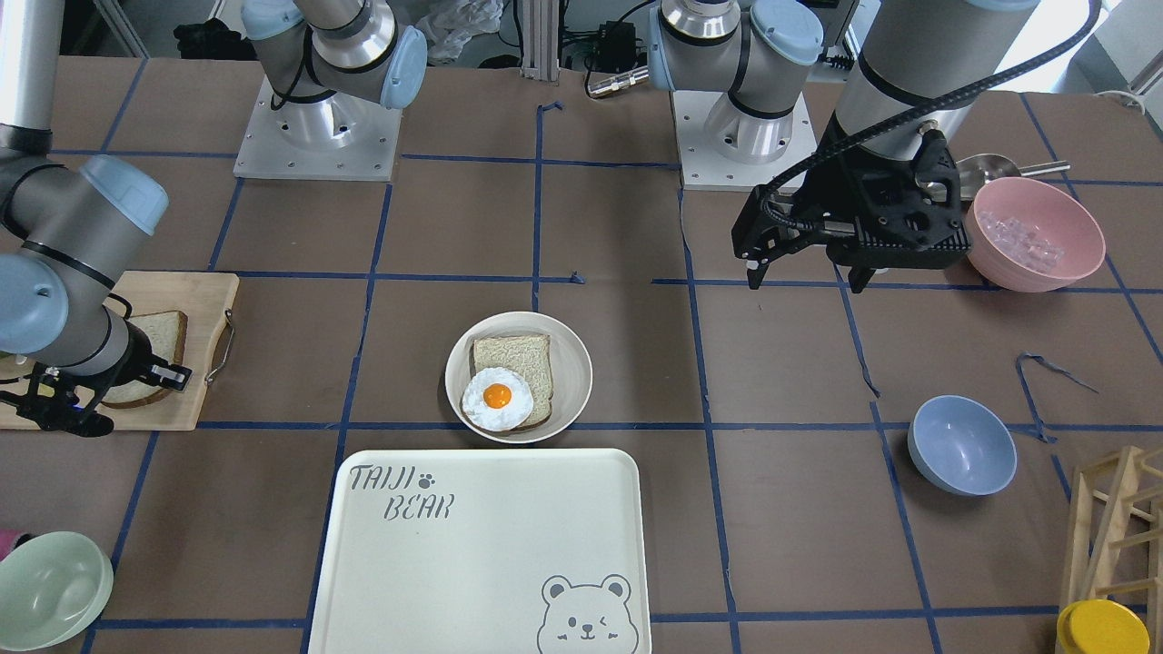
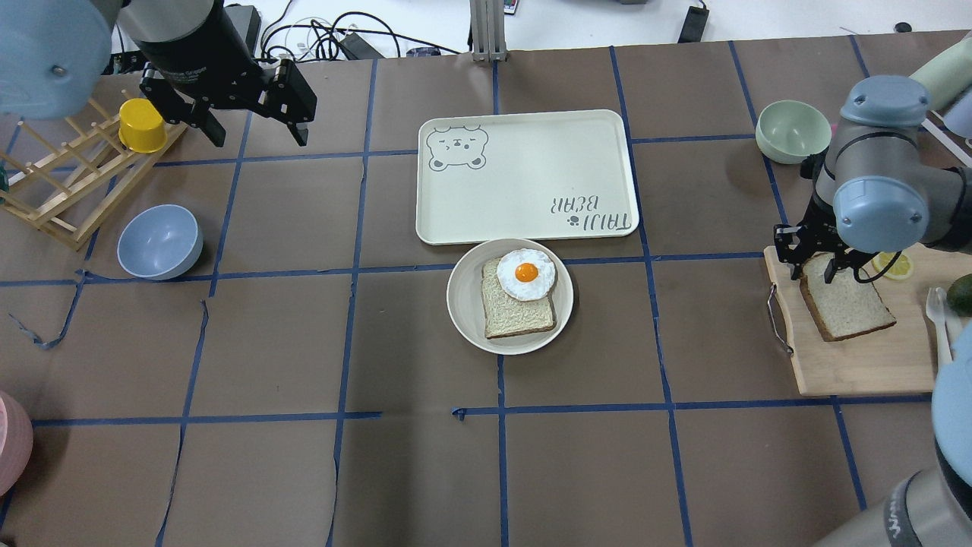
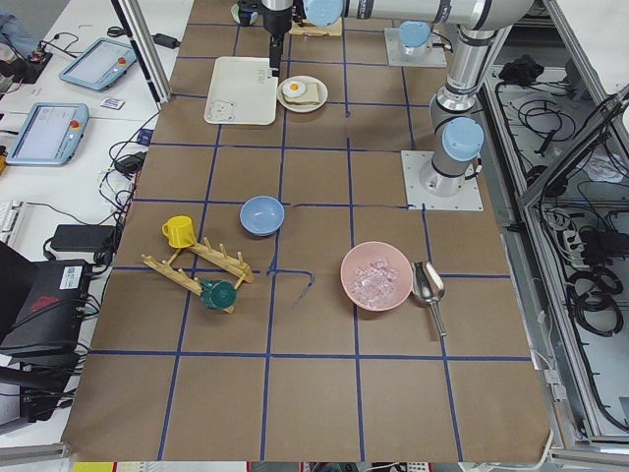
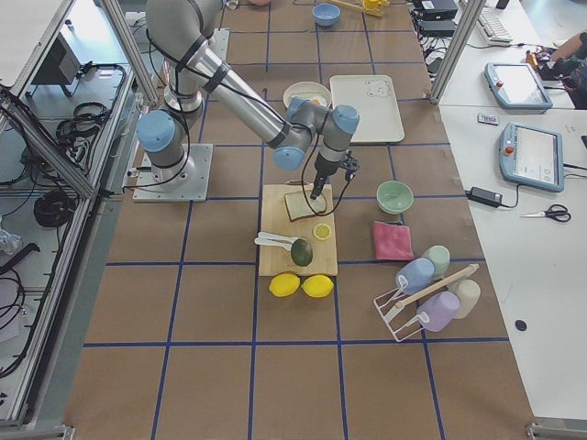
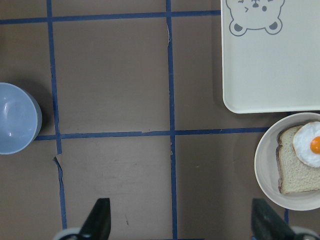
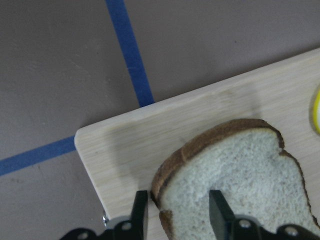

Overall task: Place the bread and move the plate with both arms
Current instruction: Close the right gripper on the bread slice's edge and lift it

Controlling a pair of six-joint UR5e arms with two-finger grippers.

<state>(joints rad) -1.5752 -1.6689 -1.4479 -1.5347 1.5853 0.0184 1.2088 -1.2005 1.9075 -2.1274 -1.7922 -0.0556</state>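
The bread (image 2: pixel 847 308), a large slice with a dark crust, lies on a wooden cutting board (image 2: pixel 858 368) at the right. My right gripper (image 2: pixel 815 275) is at its far-left corner. In the right wrist view the gripper (image 6: pixel 178 212) is narrowed on the bread (image 6: pixel 240 170), with one finger outside the crust and one on the white face. The plate (image 2: pixel 463 311) sits mid-table and holds a smaller slice topped with a fried egg (image 2: pixel 526 273). My left gripper (image 2: pixel 260 140) hangs open and empty above the far left of the table, well away from the plate.
The bear-print tray (image 2: pixel 524 175) lies just beyond the plate. A blue bowl (image 2: pixel 159 241) and a wooden rack with a yellow cup (image 2: pixel 143 125) are at the left. A green bowl (image 2: pixel 793 131) is beyond the board. A pink bowl (image 1: pixel 1036 232) stands beside the left arm.
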